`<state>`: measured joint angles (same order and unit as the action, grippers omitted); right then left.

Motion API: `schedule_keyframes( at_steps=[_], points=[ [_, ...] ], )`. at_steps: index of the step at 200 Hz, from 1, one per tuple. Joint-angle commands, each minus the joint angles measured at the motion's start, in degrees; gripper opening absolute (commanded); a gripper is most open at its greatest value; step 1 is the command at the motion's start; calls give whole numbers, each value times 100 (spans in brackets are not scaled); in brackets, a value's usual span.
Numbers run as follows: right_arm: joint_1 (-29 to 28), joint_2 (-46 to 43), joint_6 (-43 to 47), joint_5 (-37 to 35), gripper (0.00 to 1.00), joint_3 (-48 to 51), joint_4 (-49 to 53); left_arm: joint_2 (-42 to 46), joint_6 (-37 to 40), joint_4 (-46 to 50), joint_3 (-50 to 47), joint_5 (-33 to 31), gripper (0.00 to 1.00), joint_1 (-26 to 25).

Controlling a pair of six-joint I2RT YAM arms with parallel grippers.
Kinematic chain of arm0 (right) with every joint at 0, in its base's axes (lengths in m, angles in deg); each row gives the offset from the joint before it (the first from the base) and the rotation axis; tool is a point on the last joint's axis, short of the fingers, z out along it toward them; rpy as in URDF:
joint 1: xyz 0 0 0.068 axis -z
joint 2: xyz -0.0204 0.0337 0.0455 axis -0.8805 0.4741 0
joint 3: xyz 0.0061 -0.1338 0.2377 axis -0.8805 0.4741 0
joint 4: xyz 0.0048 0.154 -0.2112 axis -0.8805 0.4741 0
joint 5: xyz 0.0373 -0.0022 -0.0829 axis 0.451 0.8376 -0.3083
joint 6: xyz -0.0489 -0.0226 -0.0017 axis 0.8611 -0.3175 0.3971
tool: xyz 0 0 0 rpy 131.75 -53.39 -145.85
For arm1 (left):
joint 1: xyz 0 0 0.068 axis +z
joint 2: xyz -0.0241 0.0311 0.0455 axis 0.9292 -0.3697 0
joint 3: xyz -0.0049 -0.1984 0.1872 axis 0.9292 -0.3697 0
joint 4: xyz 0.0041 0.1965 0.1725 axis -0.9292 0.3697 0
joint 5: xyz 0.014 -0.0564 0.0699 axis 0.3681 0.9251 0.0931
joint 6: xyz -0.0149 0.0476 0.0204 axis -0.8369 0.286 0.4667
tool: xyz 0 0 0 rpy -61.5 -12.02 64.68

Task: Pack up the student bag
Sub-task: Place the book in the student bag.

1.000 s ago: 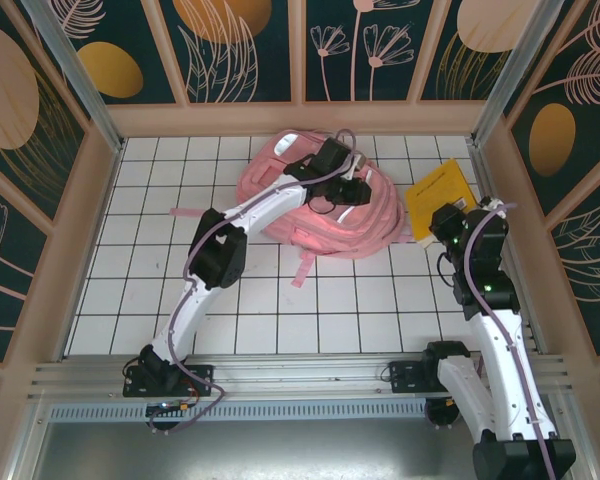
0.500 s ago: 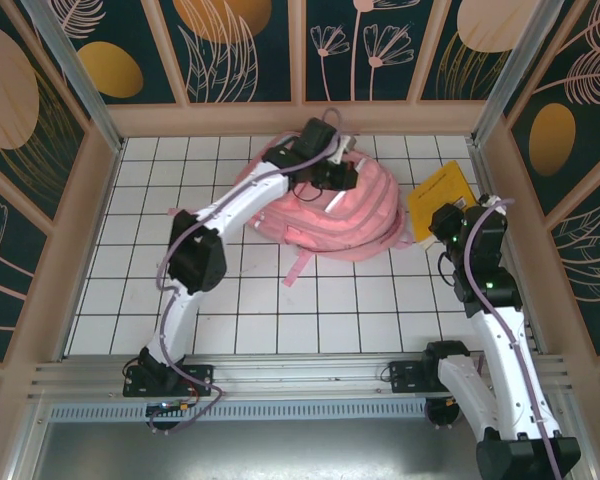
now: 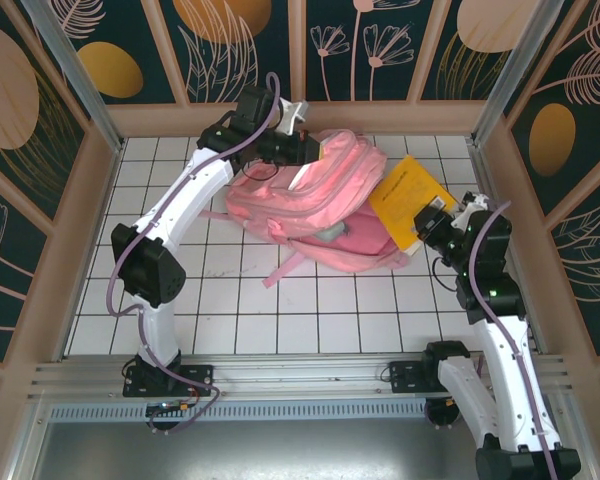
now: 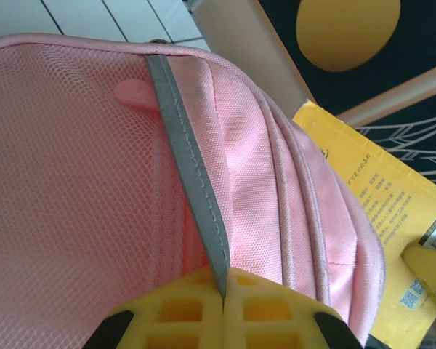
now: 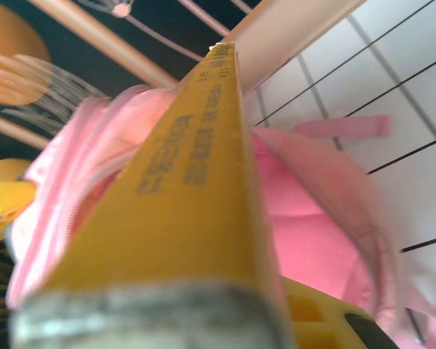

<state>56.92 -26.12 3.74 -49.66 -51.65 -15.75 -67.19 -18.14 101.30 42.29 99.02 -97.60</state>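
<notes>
Left gripper (image 4: 224,292) is closed on the grey stripe (image 4: 192,182) of the pink bag (image 3: 310,195), with both fingers pinched together on the fabric near the bag's top. In the overhead view, the bag sits at the far centre of the tiled table (image 3: 160,300). Its upper part is raised under the left gripper and its lower part rests on the tiles. Right gripper (image 3: 432,218) grips a yellow book (image 3: 408,198) by its near corner; the book's far edge meets the bag's right side
</notes>
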Motion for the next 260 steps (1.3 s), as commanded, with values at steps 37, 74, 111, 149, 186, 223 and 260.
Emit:
schedule_keyframes(
  at_steps=[37, 74, 111, 149, 186, 223, 260],
  points=[
    [-51, -56, -2547, 2195, 0, 1201, -1930, 777, -342, -1199, -299, 1218, 0, 239],
    [-220, -93, -2983, 2116, 0, 1535, -2552, 944, -408, -1318, -371, 1303, 0, 266],
    [-580, 190, -3275, 1858, 0, 1410, -3191, 1029, -382, -1329, -519, 1340, 0, 284],
    [-982, 652, -3310, 1515, 0, 911, -3448, 1050, -443, -1424, -570, 1436, 0, 296],
    [-1221, 1556, -3377, 1021, 0, 668, -4087, 1101, -452, -1483, -651, 1514, 0, 293],
    [-1282, 2949, -2934, 667, 0, 604, -4755, 1163, -587, -1654, -632, 1549, 0, 291],
    [-1596, 4273, -2745, 862, 0, 488, -5884, 1059, -662, -1743, -531, 1596, 0, 302]
  ],
)
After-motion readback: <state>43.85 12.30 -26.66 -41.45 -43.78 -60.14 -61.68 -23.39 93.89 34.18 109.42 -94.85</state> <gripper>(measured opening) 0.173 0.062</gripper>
